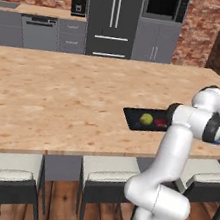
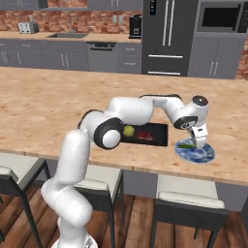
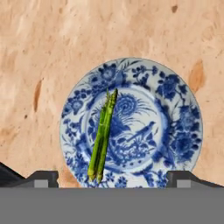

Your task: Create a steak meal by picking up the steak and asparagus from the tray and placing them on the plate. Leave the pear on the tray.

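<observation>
The asparagus point(image 3: 103, 135) lies on the blue and white plate point(image 3: 175, 131), left of its centre. My gripper point(image 3: 113, 178) hangs open just above the plate, its fingertips point(image 3: 43, 178) wide apart and holding nothing. In the right base view the gripper point(image 2: 198, 140) points down over the plate point(image 2: 203, 155), with the asparagus point(image 2: 185, 144) at the plate's left side. To the left, the black tray point(image 2: 162, 133) carries the red steak point(image 2: 144, 136) and the yellow-green pear point(image 2: 128, 131). The left base view shows the tray point(image 1: 132, 118), the pear point(image 1: 146, 119) and the steak point(image 1: 161, 123), partly behind my arm.
Tray and plate sit near the front edge of a long wooden counter point(image 1: 59, 93). Stools point(image 1: 106, 175) stand below that edge. Cabinets, a dishwasher and a fridge point(image 1: 113, 16) line the far brick wall.
</observation>
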